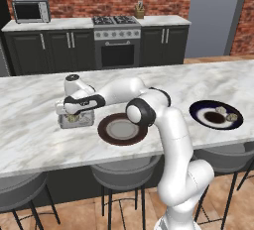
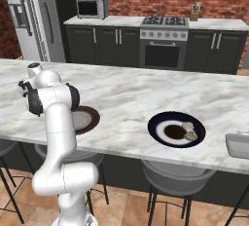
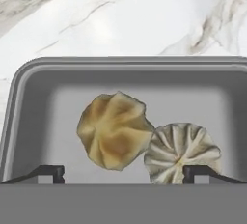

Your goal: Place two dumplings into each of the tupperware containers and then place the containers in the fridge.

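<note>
One tupperware container point(image 3: 29, 102) lies right below my gripper point(image 3: 123, 174), with two dumplings in it: a tan one point(image 3: 115, 130) and a paler one point(image 3: 182, 149), touching each other. My fingertips point(image 3: 48, 172) stand wide apart above the container's inside, open, gripping nothing. From the left base view the gripper point(image 1: 74, 115) hovers over this container point(image 1: 85, 123) at the counter's left. Two more dumplings point(image 1: 225, 113) rest on a dark blue plate point(image 1: 198, 112). The other tupperware container point(image 2: 238, 144) sits at the counter's far right edge. The fridge point(image 2: 29, 15) stands at the back left, door shut.
A brown-rimmed plate point(image 1: 106, 135) with nothing on it lies just right of the container under my gripper. Stools point(image 1: 124, 172) stand below the marble counter's near edge. Across the aisle are the stove point(image 1: 116, 40), a microwave point(image 1: 31, 11) and dark cabinets.
</note>
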Tool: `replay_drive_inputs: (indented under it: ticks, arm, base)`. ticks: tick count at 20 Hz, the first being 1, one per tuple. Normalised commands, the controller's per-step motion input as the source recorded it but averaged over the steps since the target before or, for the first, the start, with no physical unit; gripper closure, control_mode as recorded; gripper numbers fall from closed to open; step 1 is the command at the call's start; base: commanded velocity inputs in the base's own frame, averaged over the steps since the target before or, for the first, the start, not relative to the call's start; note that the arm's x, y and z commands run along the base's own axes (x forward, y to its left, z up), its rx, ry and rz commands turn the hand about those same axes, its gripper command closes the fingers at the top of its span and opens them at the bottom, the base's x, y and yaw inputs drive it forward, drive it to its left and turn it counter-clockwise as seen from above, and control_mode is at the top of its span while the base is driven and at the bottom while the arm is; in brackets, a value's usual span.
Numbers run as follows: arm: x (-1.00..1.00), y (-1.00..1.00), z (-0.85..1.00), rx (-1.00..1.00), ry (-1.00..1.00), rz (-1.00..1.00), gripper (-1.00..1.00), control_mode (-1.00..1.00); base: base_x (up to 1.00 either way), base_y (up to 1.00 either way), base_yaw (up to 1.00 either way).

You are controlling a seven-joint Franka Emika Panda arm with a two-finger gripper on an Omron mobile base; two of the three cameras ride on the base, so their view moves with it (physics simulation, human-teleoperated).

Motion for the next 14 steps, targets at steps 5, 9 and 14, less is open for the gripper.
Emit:
replay_drive_inputs:
  ticks: [5,9,14]
  arm:
    - [0.0,-0.33,0.32,0.0,0.0,0.0,-1.0,-1.0]
    - [-0.03,-0.57,0.07,0.01,0.02,0.0,-1.0,-1.0]
    - [-0.01,-0.68,-0.01,0.07,0.01,0.0,-1.0,-1.0]
  base:
    - [0.0,0.0,0.0]
    - [0.0,0.0,0.0]
    - [0.0,0.0,0.0]
